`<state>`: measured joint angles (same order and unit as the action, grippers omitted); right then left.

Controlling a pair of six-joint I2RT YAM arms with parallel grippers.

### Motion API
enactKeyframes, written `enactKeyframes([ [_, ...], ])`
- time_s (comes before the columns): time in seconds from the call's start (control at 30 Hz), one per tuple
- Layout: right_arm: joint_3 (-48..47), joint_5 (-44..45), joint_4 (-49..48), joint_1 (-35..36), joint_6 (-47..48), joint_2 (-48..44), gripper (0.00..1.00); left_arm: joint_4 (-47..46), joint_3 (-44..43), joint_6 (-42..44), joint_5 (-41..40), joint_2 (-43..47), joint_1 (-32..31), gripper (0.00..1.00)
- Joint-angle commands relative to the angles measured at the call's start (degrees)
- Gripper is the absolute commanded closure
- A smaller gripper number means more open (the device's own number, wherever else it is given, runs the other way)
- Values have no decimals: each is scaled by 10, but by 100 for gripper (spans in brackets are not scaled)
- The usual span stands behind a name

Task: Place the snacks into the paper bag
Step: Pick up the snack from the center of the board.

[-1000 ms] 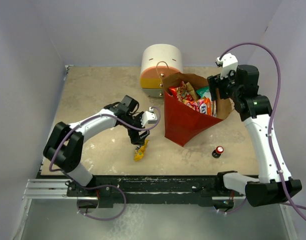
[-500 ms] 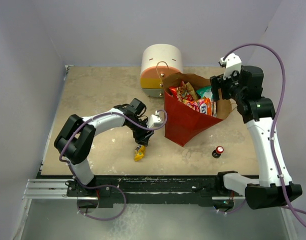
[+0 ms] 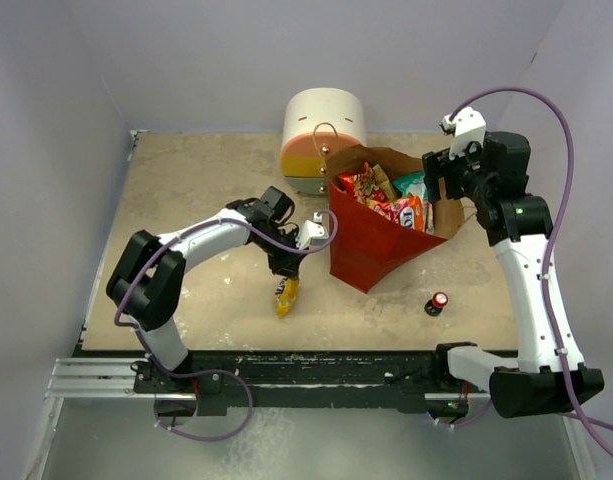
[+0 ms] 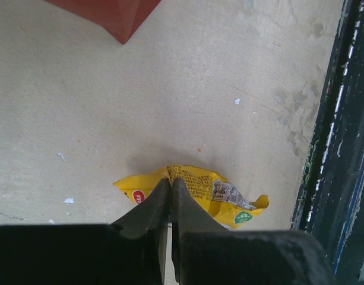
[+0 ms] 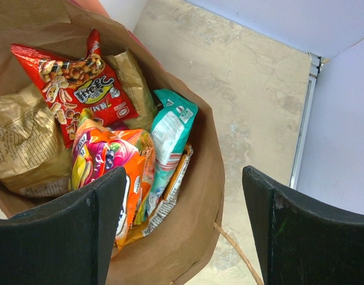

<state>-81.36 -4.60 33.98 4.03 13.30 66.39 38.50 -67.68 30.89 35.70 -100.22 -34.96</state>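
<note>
A yellow snack packet (image 4: 220,193) lies on the table just left of the paper bag's (image 3: 371,245) red side. My left gripper (image 4: 170,181) is shut on the packet's middle; from above, the left gripper (image 3: 284,272) sits over the yellow packet (image 3: 285,297). The bag stands open and holds several snacks: a red packet (image 5: 75,83), a tan packet (image 5: 21,142), an orange packet (image 5: 107,160) and a teal packet (image 5: 170,130). My right gripper (image 5: 184,228) is open, its jaws either side of the bag's right brown wall (image 5: 199,237), touching nothing.
A round white, orange and yellow drawer unit (image 3: 321,140) stands behind the bag. A small red-capped bottle (image 3: 439,302) stands on the table right of the bag. The black rail (image 4: 342,148) runs along the near edge beside the yellow packet.
My left gripper has swung over the yellow packet and gone from open to shut on its middle; the packet has shifted slightly. The right arm has barely moved.
</note>
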Motion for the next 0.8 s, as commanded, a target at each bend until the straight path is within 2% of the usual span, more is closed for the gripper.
enactKeyframes([
  [0.0,-1,-19,-15,-8,5,-4,19,34,-38,29,37,55,-2,96],
  [0.1,0,-23,-15,-11,4,-5,19,55,-54,36,45,70,-2,100],
  [0.43,5,-38,-17,-26,2,-16,20,120,-182,43,47,125,-2,100],
  [0.6,3,-54,-16,-35,-1,-21,20,108,-297,-1,35,136,-2,100],
  [0.77,3,-74,-15,-47,-6,-26,20,45,-398,-85,13,119,-2,100],
])
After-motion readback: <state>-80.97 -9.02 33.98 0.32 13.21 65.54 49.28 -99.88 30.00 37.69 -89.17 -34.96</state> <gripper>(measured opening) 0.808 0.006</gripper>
